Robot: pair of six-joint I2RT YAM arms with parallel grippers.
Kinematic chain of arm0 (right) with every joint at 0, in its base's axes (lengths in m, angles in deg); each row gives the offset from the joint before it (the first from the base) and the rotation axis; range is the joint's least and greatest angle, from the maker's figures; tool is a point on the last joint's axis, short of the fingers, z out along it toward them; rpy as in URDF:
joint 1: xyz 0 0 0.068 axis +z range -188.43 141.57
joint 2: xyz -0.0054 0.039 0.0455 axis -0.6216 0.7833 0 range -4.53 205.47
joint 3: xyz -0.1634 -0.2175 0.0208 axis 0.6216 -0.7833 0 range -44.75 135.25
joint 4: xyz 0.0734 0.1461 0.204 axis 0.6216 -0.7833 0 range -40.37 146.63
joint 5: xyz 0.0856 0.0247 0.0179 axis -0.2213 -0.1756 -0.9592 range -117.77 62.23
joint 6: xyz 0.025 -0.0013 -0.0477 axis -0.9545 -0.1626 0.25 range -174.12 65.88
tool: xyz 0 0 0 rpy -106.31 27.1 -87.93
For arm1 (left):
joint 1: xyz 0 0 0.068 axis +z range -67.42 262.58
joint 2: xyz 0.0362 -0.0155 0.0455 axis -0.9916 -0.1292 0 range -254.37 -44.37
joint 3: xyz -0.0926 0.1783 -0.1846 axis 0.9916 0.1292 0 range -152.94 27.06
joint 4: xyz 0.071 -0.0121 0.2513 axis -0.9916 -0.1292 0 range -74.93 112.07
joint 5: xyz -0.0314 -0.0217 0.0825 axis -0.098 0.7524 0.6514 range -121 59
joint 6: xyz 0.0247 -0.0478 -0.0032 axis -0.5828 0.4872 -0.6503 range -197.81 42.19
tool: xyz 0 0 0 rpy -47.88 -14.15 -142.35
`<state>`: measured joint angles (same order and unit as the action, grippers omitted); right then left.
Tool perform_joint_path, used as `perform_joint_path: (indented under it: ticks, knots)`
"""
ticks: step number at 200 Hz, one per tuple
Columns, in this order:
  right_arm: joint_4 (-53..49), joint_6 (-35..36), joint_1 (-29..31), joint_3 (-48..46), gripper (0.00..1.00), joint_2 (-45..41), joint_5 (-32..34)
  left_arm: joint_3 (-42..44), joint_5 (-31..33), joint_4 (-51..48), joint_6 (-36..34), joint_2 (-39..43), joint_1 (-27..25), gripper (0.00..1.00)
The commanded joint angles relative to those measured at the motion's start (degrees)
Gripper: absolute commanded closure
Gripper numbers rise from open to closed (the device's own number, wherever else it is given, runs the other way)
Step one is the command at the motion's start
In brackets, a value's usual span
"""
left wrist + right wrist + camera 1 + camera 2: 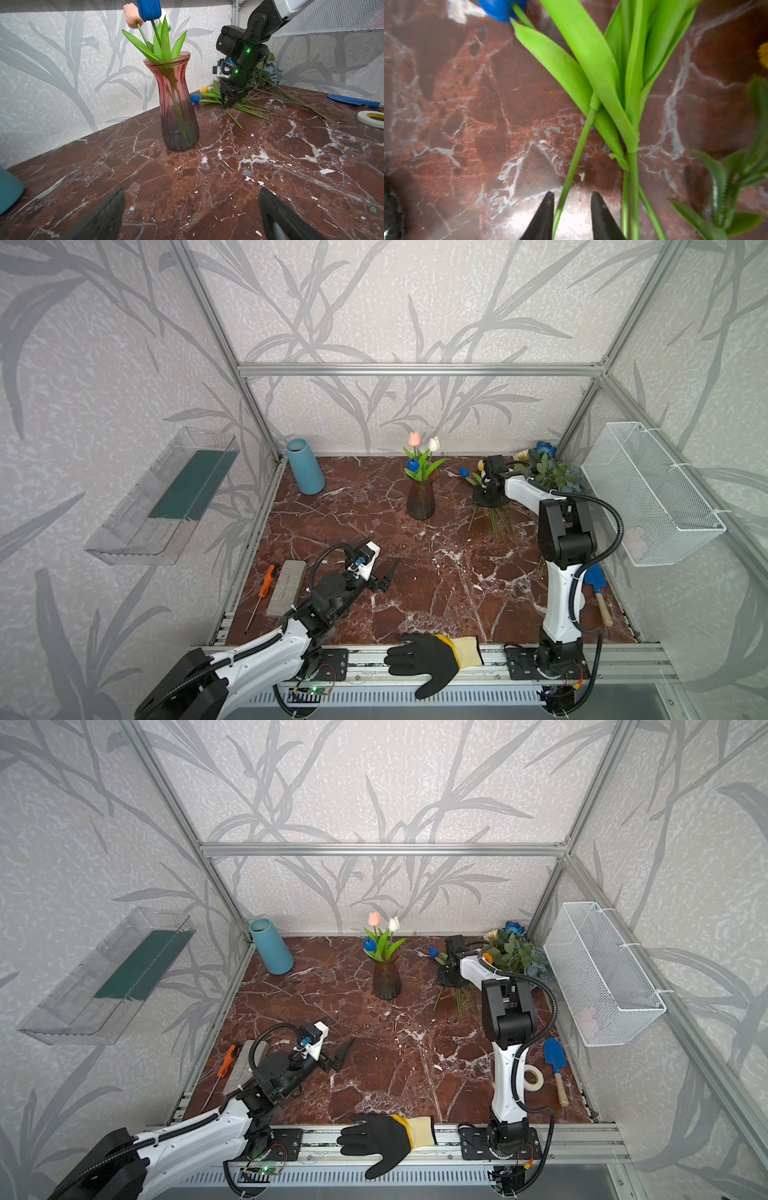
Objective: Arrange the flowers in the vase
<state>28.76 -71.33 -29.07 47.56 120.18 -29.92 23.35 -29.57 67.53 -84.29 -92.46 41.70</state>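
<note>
1. Closest to you, a black work glove (432, 659) lies across the front rail, just off the marble table (436, 585).
2. Your left gripper (388, 576) hangs low over the front-left of the table. Its jaws are spread wide with nothing between them. Next to that arm you've got an orange screwdriver (266, 583) and a grey block (286, 587). Over on the right side there's a blue trowel (556, 1058) and a tape roll (533, 1078).
3. Mid-table, the red glass vase (422, 499) stands upright with three flowers in it. They are a pink tulip (414, 438), a white tulip (434, 444) and a lower blue tulip (412, 465) down by the rim.
4. Just right of the vase, your right gripper (572, 194) points down at the flowers lying on the table.
   - In the right wrist view the jaws are a little apart.
   - The stem (577, 141) of a tulip next to the loose blue one (464, 471) runs between them.
   - The stem sits against one finger with a clear gap on the other side, so it's not pinched.
   - More green stems lie just beside the gripper.
5. A yellow tulip (204, 89) lies by the loose blue one.
6. The rest are piled in the far right corner. There's an orange marigold (487, 958), a cream daisy (521, 455), a deep-blue rose (545, 448) and a dusty-blue bunch (275, 71).
7. A teal vase (305, 466) stands in the far left corner.
</note>
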Motion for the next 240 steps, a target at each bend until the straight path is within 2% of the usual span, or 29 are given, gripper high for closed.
perform_joint_path:
  ticks: [1,16,75,163,186,210,240]
  knots:
    - [-1.6,-1.2,0.1,2.6,0.76,1.7,-0.8,-2.0,-0.3,0.2,-0.6,0.2,-0.3,0.01]
    - [-1.4,-1.2,0.1,2.5,0.83,1.8,-1.3,-2.1,-0.3,0.2,-0.6,0.3,-0.3,0.01]
    - [0.6,-3.3,0.0,-0.1,0.97,-2.2,-1.4,-2.2,-0.3,-0.1,-0.4,0.0,-0.2,0.01]
    - [3.3,-7.5,-0.8,-5.2,1.0,-13.5,-6.6,-2.4,-0.4,-0.2,-0.3,0.0,-0.2,0.01]
    - [6.1,-9.0,-1.9,-7.7,1.0,-16.4,-11.7,-2.4,-0.5,-0.1,-0.2,0.0,-0.3,0.01]
    - [6.8,-7.9,-2.2,-8.5,1.0,-18.5,-13.7,-2.4,-0.5,-0.1,-0.2,-0.2,-0.2,0.01]
    - [12.4,-10.4,-4.4,-11.5,1.0,-19.8,-23.1,-2.4,-0.8,-0.1,-0.1,-0.2,-0.3,0.01]
